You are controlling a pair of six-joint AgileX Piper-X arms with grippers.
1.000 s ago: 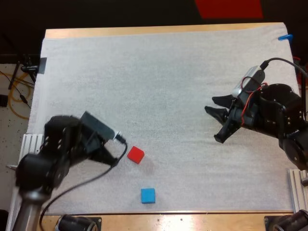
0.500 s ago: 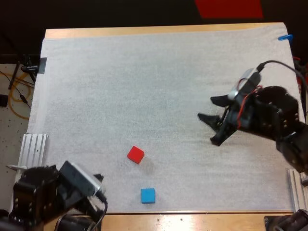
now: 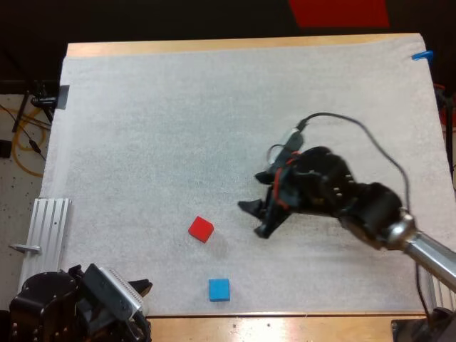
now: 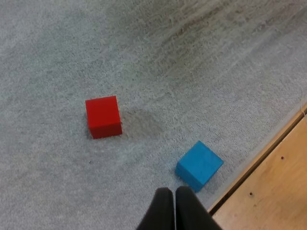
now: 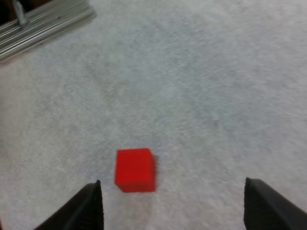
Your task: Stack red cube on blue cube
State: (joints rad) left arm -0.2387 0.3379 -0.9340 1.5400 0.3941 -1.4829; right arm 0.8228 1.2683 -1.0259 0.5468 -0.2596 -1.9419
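Note:
The red cube point(image 3: 201, 229) lies on the white mat point(image 3: 214, 121), left of centre toward the front. The blue cube point(image 3: 219, 289) sits apart from it, close to the mat's front edge. My right gripper point(image 3: 251, 219) is open just right of the red cube, its fingers pointing at it. In the right wrist view the red cube point(image 5: 135, 169) lies ahead of the gripper point(image 5: 175, 206), nearer one finger point(image 5: 91, 203) than the other. My left gripper point(image 3: 141, 287) is at the front left corner. Its shut fingertips point(image 4: 169, 190) hover high up, well left of the blue cube point(image 4: 199, 165), with the red cube point(image 4: 102, 116) farther off.
A ribbed metal rail point(image 3: 48, 224) lies along the mat's left side and appears beyond the red cube as a rail point(image 5: 43, 19) in the right wrist view. The wooden table edge point(image 4: 268, 182) runs just past the blue cube.
My right arm has swung left across the mat, ending close to the red cube with its fingers still apart. My left arm has pulled back to the front left corner. Neither cube has moved.

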